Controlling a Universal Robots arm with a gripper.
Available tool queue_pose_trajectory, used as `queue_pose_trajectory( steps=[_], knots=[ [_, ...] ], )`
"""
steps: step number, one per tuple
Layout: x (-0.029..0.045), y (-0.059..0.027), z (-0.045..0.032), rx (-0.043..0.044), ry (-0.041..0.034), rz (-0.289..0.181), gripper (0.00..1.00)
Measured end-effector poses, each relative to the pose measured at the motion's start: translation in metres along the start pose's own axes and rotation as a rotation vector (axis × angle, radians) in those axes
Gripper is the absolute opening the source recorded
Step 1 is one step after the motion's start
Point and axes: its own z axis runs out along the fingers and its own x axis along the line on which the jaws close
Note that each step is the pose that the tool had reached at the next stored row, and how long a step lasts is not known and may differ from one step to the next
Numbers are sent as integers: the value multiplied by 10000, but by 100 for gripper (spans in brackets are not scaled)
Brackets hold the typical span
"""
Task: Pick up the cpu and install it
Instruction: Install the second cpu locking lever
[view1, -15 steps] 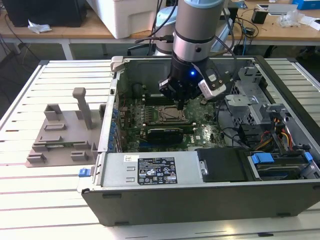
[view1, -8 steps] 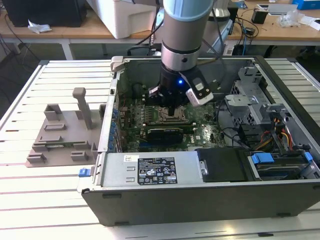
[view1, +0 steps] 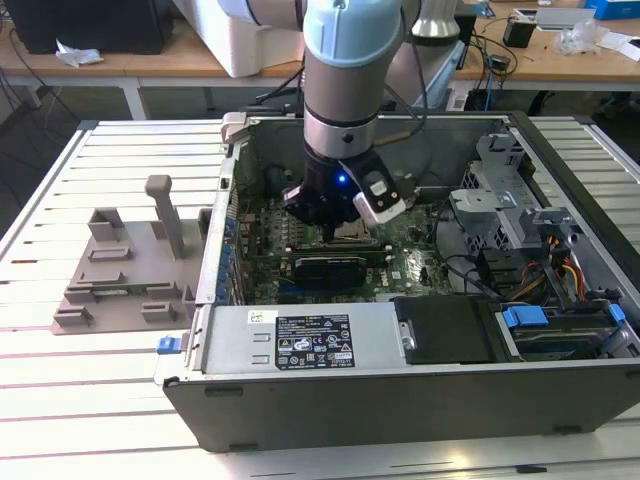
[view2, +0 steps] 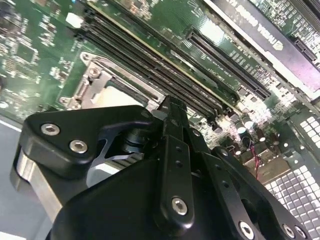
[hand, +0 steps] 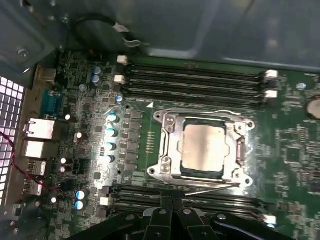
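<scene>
I saw the cpu, a small flat square chip with a silvery-white metal top, lying flat in the metal-framed socket on the green motherboard, between two banks of black memory slots. In the first wrist view the black gripper had its fingers pressed together with nothing between them, just beside the socket edge, apart from the chip. In the second wrist view the same closed fingertips pointed at the board near the socket's pale corner. In the exterior view I had the light-blue and grey arm standing vertical, reaching straight down into the open grey computer case, gripper low over the board. The case lay on a white slatted table. A grey plastic tray sat on the slats at the exterior view's left of the case. Wooden desks with clutter stood behind.
</scene>
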Motion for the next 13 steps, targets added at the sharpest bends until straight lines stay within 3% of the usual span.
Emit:
queue_pose_trajectory(
  steps=[4,9,13],
  knots=[
    [59,-9,106,-81,35,-301,11],
    [108,0,183,-180,65,-577,11],
    [127,43,222,-202,76,-667,11]
  ],
)
